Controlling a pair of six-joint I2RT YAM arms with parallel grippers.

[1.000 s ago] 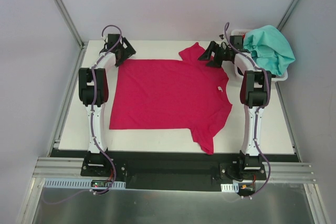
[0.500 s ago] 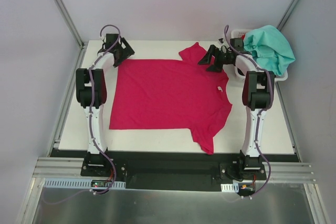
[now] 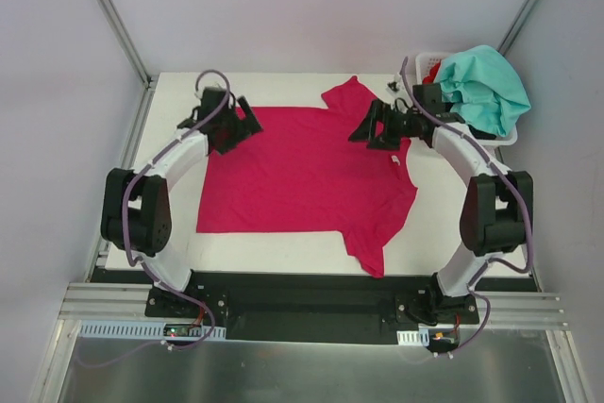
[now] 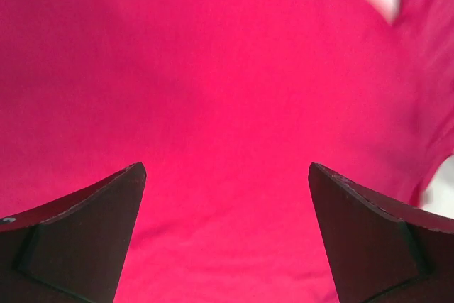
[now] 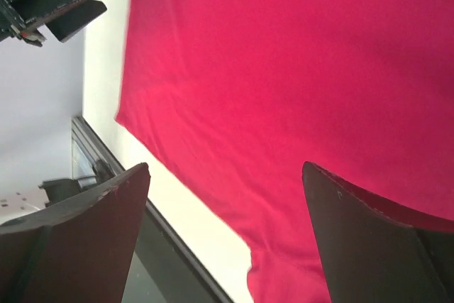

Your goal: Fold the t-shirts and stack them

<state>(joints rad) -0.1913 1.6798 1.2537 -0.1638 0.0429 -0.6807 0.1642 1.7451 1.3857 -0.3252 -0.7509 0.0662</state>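
Note:
A large magenta-pink t-shirt (image 3: 302, 176) lies spread flat on the white table (image 3: 472, 233), its small white label (image 3: 395, 159) at the right and its hem at the left. My left gripper (image 3: 250, 127) hangs open over the shirt's back left corner. In the left wrist view the pink cloth (image 4: 227, 69) fills the space beyond that gripper (image 4: 225, 167), and nothing is between its fingers. My right gripper (image 3: 363, 131) is open above the shirt near its back sleeve. The right wrist view shows pink cloth (image 5: 284, 69) below that gripper (image 5: 225, 167). A teal-mint t-shirt (image 3: 483, 87) is heaped on the basket.
The white plastic basket (image 3: 505, 141) stands at the back right corner, with a bit of red cloth (image 3: 432, 71) showing inside. Grey walls enclose the table on three sides. A metal rail (image 3: 311, 304) runs along the near edge by the arm bases.
Both arms swung inward from the back edge and now hover over the pink shirt. The right gripper's jaws opened slightly wider. The shirt has not moved.

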